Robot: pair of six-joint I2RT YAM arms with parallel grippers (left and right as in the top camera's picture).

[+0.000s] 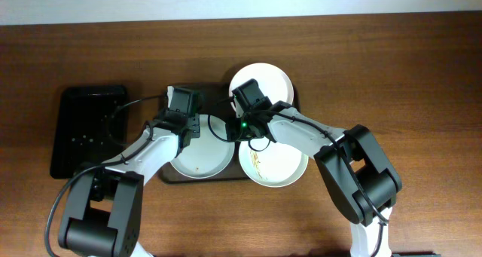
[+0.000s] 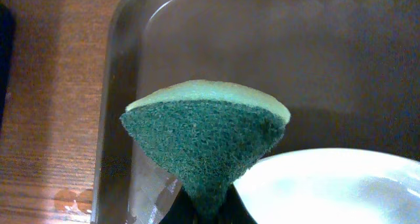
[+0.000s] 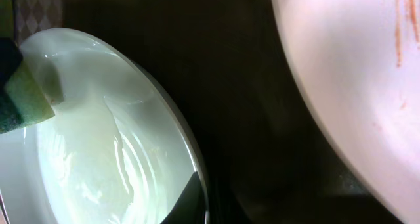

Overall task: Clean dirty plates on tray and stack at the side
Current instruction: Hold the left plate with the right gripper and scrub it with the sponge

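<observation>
Three white plates lie on the dark brown tray (image 1: pixel 169 175): one at the back (image 1: pixel 269 78), a faintly greenish one at front left (image 1: pixel 197 157), and one with orange smears at front right (image 1: pixel 275 165). My left gripper (image 1: pixel 193 126) is shut on a green sponge (image 2: pixel 207 138), held just over the far edge of the greenish plate (image 2: pixel 328 184). My right gripper (image 1: pixel 239 129) pinches that plate's rim (image 3: pixel 98 152), with one finger (image 3: pixel 197 198) lying on the inside of the rim. The smeared plate (image 3: pixel 354 86) is to the right in the right wrist view.
A smaller glossy black tray (image 1: pixel 86 133) sits on the wooden table to the left of the brown tray. The brown tray's rounded corner and rim (image 2: pixel 121 66) show in the left wrist view, with bare wood (image 2: pixel 46 119) beyond it.
</observation>
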